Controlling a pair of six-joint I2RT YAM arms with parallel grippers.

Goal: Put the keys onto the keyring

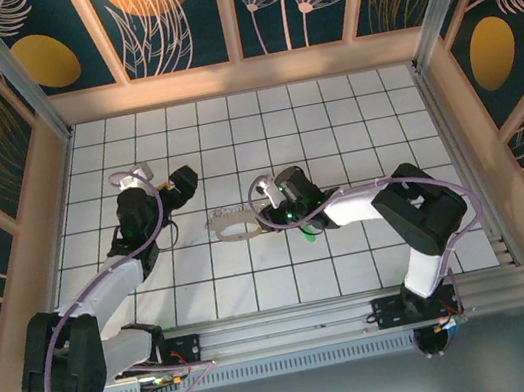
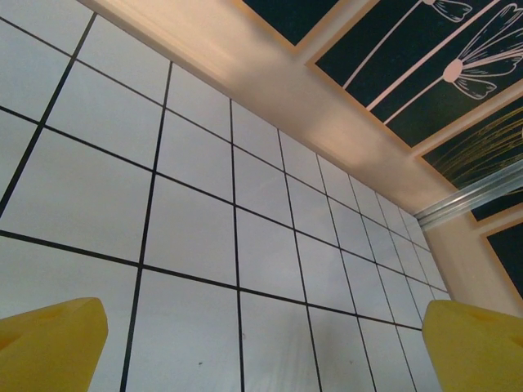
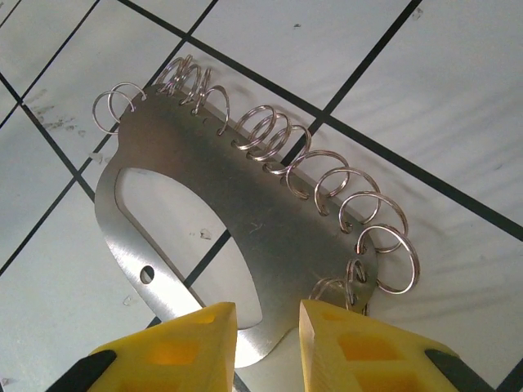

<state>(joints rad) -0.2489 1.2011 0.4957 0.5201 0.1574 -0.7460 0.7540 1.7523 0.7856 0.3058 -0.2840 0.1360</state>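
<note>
The right jaws (image 3: 268,312) stand a little apart, with the near tip of the keyring (image 3: 270,212) lying flat in the gap between them; I cannot tell whether they touch it. Small wire rings line its rim on the side far from those jaws. A green-headed key (image 1: 307,233) lies on the surface (image 3: 425,98) behind them, beneath the right arm. The left jaws (image 2: 261,318) are spread wide over bare tiles, well apart from the keyring.

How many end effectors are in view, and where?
2. The left end effector hangs open over the table, left of the keyring. The right end effector sits at the keyring's right end, its fingers slightly apart astride the rim.
</note>
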